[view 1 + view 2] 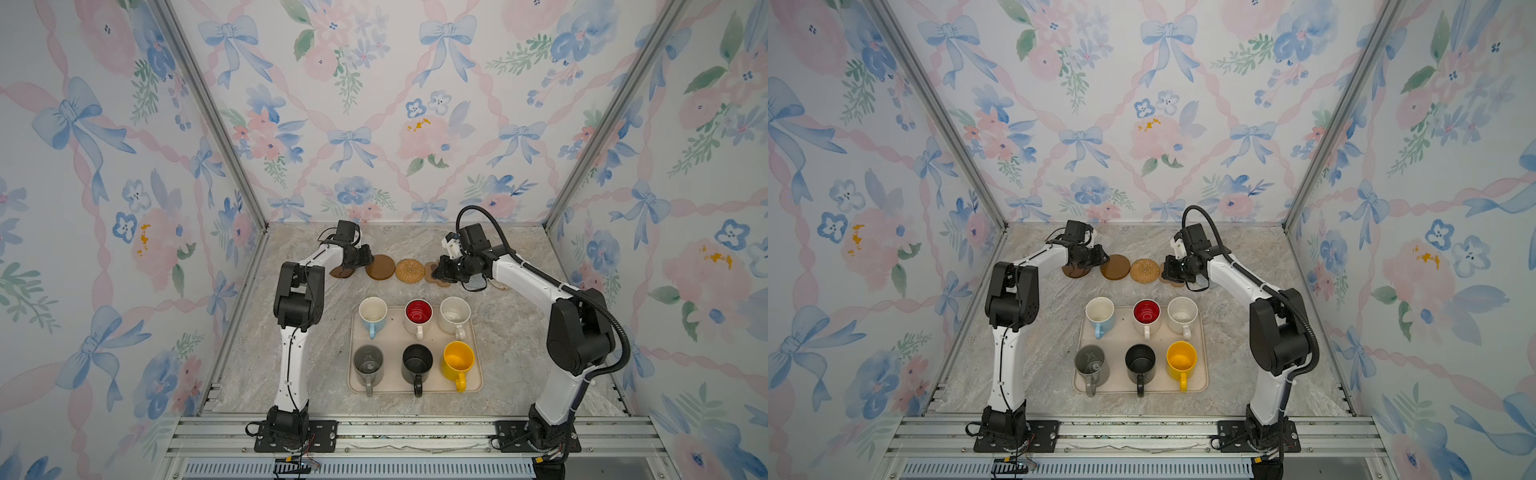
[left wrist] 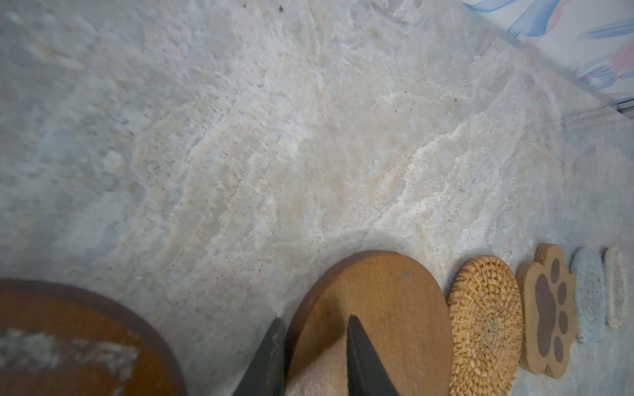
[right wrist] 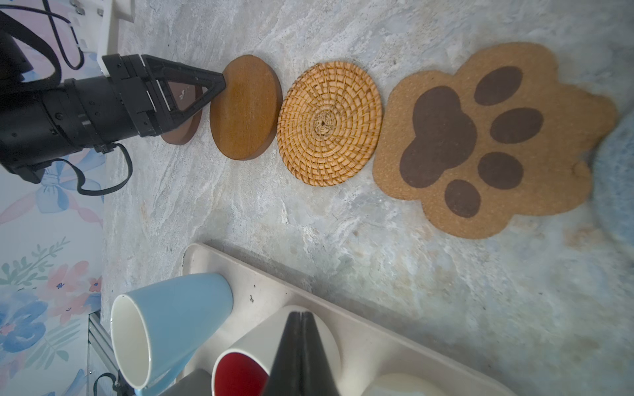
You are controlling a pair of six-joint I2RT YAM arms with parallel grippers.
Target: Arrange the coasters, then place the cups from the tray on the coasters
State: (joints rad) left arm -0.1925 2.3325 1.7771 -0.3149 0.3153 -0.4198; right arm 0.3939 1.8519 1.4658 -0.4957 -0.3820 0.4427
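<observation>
Six coasters lie in a row at the back: a dark brown disc (image 1: 338,273), a brown disc (image 1: 380,268), a rattan round (image 1: 409,270), a paw (image 3: 494,137), a blue-grey round (image 2: 588,295) and a cream round (image 2: 615,291). My left gripper (image 2: 315,322) is part open at the brown disc's (image 2: 387,308) near edge, with one finger on top of it. My right gripper (image 3: 302,313) is shut and empty, above the paw's end of the row in both top views. On the tray (image 1: 478,374) stand light blue (image 1: 372,313), red-inside (image 1: 418,313), speckled (image 1: 455,313), grey (image 1: 368,361), black (image 1: 417,361) and yellow (image 1: 458,359) cups.
The right forearm (image 1: 523,278) covers most of the blue-grey and cream coasters in both top views. Wallpapered walls close the marble table (image 1: 316,332) on three sides. A metal rail (image 1: 415,432) runs along the front edge.
</observation>
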